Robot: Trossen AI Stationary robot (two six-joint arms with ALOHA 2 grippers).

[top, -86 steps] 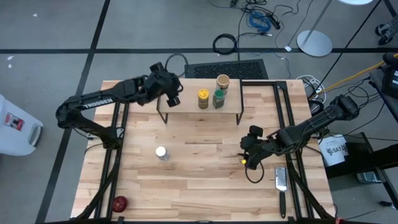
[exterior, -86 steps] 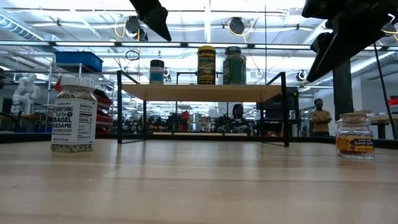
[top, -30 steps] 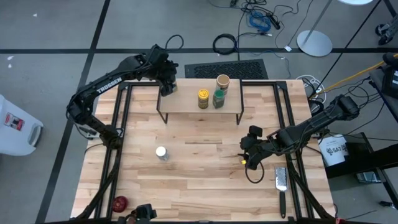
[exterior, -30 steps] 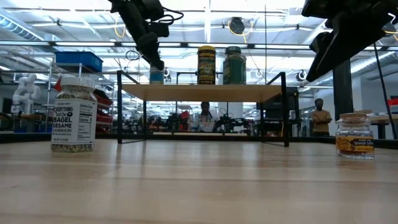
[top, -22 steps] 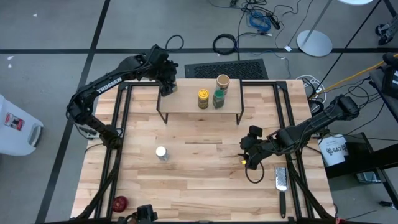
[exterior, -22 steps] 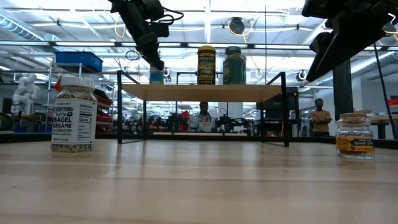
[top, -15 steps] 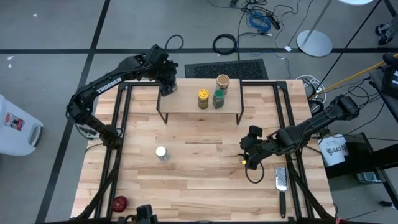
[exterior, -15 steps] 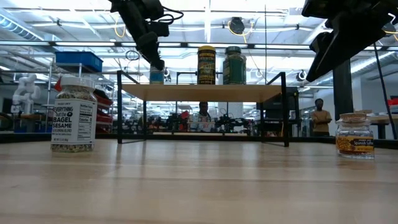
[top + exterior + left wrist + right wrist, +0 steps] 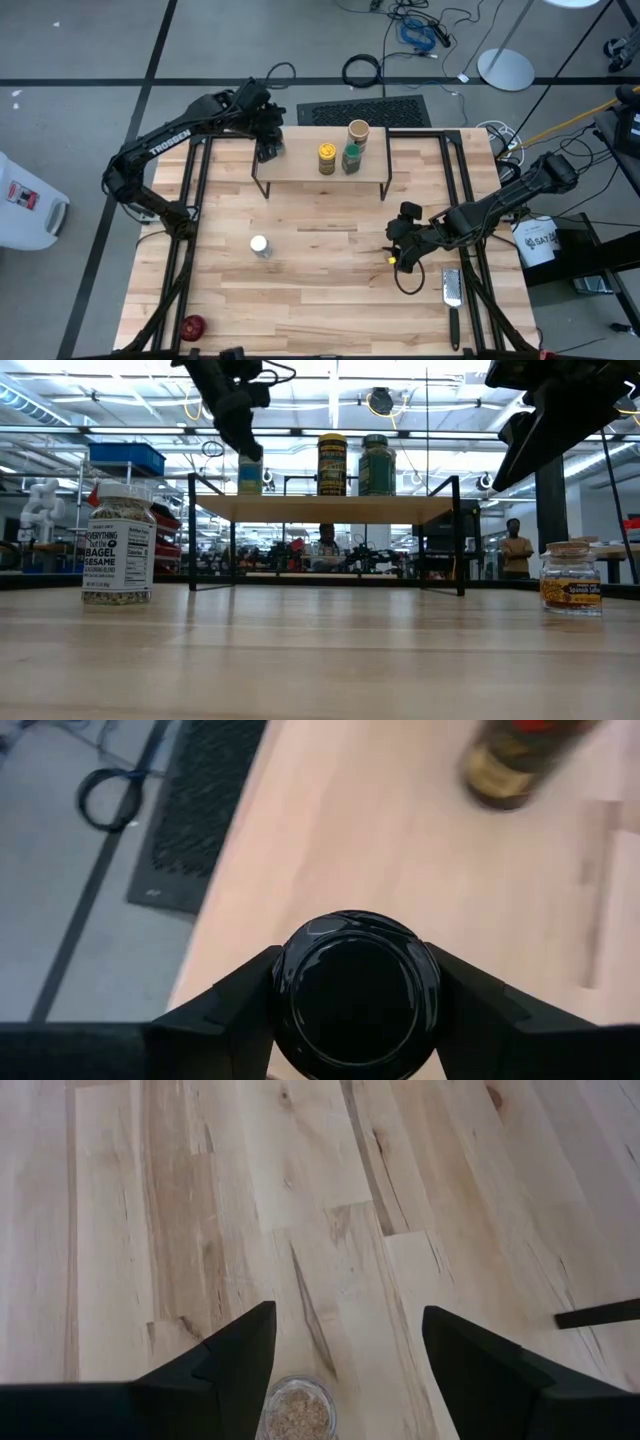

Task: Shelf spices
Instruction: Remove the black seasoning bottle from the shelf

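Dark-lidded jar [image 9: 357,995] clamped in left tool [image 9: 268,146], over shelf [image 9: 300,168].

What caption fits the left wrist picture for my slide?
Left gripper closed on the dark-lidded jar over the shelf.

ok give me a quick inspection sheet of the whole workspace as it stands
surface: wooden table, no spills seen
job's things: shelf holds yellow jar, green jar, tan jar; white-capped jar and small jar on the table
clutter: red round thing, grater, both near the front edge
pincers: left pincer shut on black-lidded jar at the shelf's left end; right pincer open above the small jar
cables: coils on the floor behind the table
surroundings: people far off
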